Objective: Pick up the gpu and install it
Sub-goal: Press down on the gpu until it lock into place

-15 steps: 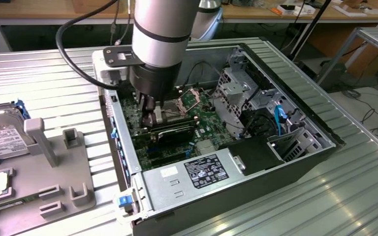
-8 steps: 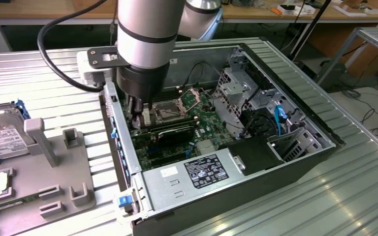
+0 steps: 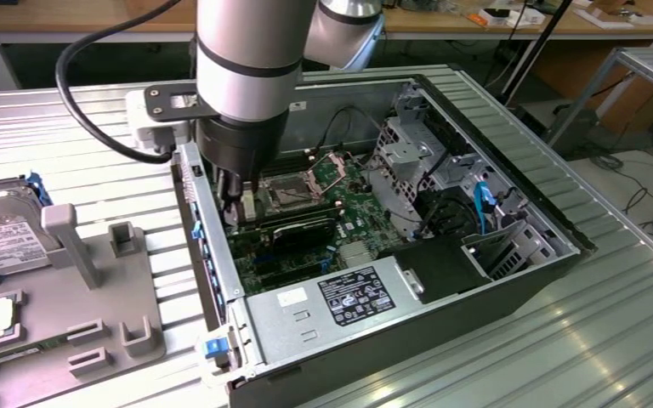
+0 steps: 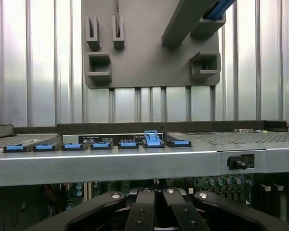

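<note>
The end effector is closed tight inside the computer case, and the gpu lies just below it, seemingly seated. Light, stiff, fragile card; hold its edges.

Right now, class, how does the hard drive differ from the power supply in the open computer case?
The hard drive lies outside on the grey holder; the power supply sits inside the computer case. The hard drive's label is white, the power supply's main label black. Both are silver metal boxes.
</note>
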Tool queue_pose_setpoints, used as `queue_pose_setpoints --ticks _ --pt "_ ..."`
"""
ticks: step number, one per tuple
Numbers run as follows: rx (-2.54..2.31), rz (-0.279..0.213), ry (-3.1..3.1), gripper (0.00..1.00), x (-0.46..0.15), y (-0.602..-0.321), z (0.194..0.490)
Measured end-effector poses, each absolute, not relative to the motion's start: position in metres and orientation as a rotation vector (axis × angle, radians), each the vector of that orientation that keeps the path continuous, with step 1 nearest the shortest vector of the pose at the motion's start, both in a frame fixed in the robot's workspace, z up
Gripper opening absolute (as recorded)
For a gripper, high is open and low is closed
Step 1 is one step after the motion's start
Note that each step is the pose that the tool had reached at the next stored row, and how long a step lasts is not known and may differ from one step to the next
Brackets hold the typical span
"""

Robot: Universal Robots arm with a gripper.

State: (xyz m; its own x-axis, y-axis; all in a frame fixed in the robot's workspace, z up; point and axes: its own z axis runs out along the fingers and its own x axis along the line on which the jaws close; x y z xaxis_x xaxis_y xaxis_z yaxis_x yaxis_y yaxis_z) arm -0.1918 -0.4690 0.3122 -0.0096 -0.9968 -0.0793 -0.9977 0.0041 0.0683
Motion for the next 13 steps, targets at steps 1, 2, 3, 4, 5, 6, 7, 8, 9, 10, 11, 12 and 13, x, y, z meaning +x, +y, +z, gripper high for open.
queue_pose_setpoints --ticks 1,2,3,4,5,6,7,8,9,10,11,12,13 --pt "-2.205 0.164 2.220 0.11 -0.1920 -0.4690 0.3122" --pt "-2.205 0.164 2.220 0.11 -0.1924 -0.4691 0.3124" --pt "-2.205 0.164 2.220 0.11 -0.1927 -0.4690 0.3124" --pt "-2.205 0.164 2.220 0.11 -0.1937 -0.4691 0.3123" --pt "-2.205 0.164 2.220 0.11 -0.1946 -0.4691 0.3123" --pt "-2.205 0.164 2.220 0.11 -0.1949 -0.4691 0.3124" --pt "-2.205 0.164 2.220 0.11 -0.1949 -0.4691 0.3122" --pt "-2.205 0.162 2.220 0.11 -0.1949 -0.4692 0.3104" --pt "-2.205 0.161 2.220 0.11 -0.1950 -0.4692 0.3096" --pt "-2.204 0.161 2.219 0.11 -0.1950 -0.4692 0.3086" --pt "-2.204 0.161 2.219 0.11 -0.1950 -0.4692 0.3077" --pt "-2.204 0.160 2.219 0.11 -0.1950 -0.4693 0.3073" --pt "-2.204 0.160 2.219 0.11 -0.1950 -0.4693 0.3070"
